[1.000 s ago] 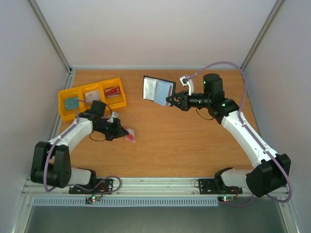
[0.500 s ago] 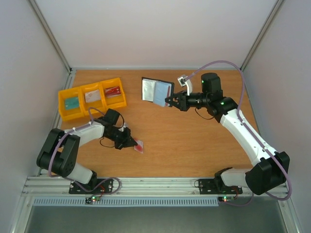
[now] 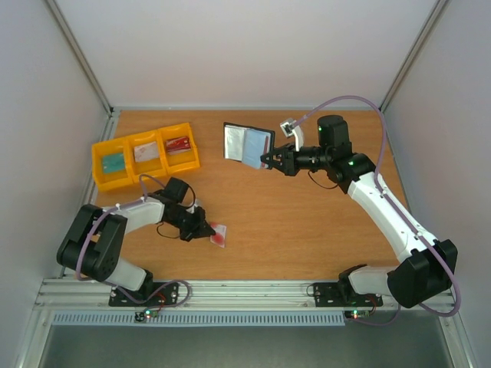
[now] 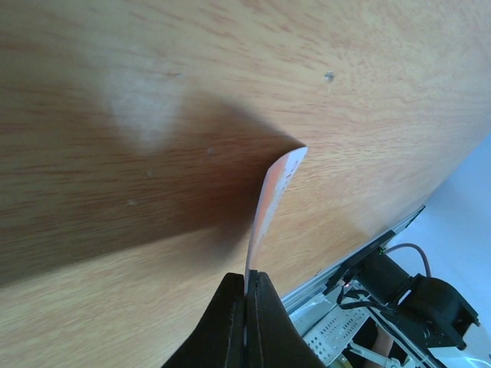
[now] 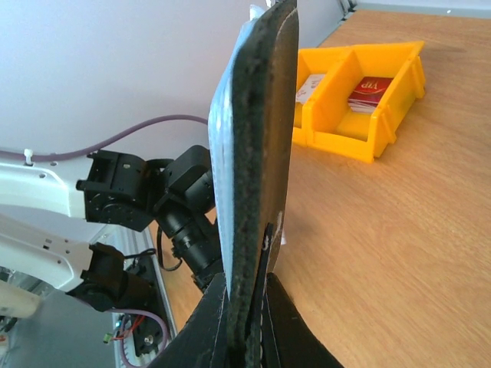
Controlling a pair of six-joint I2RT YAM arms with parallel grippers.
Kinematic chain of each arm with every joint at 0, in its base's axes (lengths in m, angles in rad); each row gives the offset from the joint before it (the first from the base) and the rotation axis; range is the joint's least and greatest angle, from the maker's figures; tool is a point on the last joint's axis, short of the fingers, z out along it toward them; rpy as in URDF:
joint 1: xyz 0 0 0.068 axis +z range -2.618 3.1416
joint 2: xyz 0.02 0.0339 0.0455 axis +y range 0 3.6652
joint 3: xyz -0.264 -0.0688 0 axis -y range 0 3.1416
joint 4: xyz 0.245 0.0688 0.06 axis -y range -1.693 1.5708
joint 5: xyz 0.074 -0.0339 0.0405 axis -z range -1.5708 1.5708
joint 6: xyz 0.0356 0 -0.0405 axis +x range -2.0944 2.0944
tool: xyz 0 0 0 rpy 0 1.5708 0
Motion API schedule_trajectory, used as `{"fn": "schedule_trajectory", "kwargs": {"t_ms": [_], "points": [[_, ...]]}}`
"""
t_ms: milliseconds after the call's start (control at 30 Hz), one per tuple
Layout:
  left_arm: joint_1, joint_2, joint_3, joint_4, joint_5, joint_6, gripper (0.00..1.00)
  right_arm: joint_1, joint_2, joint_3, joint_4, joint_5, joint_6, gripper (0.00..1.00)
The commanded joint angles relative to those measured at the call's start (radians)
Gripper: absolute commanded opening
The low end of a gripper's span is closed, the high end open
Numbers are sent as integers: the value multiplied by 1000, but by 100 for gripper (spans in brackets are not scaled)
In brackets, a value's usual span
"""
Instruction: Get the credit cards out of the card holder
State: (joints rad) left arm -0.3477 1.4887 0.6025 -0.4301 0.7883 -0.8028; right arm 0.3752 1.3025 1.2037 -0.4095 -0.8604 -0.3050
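Up front, left tool (image 4: pixel 247 285) pinching credit card (image 4: pixel 265 203), sliver at wrist, seemingly red overhead, right tool (image 3: pixel 267 159) clamping card holder (image 3: pixel 247 143).

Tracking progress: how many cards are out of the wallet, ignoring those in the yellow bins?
1: a red-and-white card pinched in the left gripper, at front left. More may be hidden in the wallet held by the right gripper.

bins (image 3: pixel 130 153): yellow, three compartments, far-left of bench (image 3: pixel 307 222) | inside: teal card (image 3: pixel 113 162) left, whitish card (image 3: pixel 146 152) middle, red card (image 3: pixel 177 143) right
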Motion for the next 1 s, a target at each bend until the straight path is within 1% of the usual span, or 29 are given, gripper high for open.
{"fn": "schedule_trajectory", "kwargs": {"t_ms": [0, 200, 300, 400, 467, 567, 633, 700, 833, 900, 967], "points": [[-5, -9, -36, -26, -71, 11, 0, 7, -11, 28, 7, -11, -18, 1], [-6, -7, -39, -31, -80, 7, 1, 7, -11, 28, 1, -13, -22, 1], [-5, -11, -42, -31, -81, 5, 7, 7, -13, 28, 3, -14, -23, 1], [-5, -19, -46, -32, -83, 4, 19, 7, -12, 30, 3, -15, -20, 1], [-5, -27, -46, -38, -90, 2, 33, 8, -14, 30, 3, -16, -20, 1], [-2, -61, -43, -80, -116, 11, 56, 9, -16, 30, 3, -26, -17, 1], [14, -115, -41, -126, -142, 27, 65, 13, -19, 33, 2, -47, -16, 1], [58, -180, -48, -165, -159, 58, 69, 20, -21, 40, -2, -78, -16, 1], [198, -345, -53, -216, -157, 111, 72, 51, -27, 75, -43, -111, -48, 1], [248, -420, -14, -211, -110, 144, 72, 67, -26, 96, -66, -105, -56, 1], [261, -457, 80, -247, -42, 213, 72, 79, -20, 118, -78, -115, -53, 1]]}}
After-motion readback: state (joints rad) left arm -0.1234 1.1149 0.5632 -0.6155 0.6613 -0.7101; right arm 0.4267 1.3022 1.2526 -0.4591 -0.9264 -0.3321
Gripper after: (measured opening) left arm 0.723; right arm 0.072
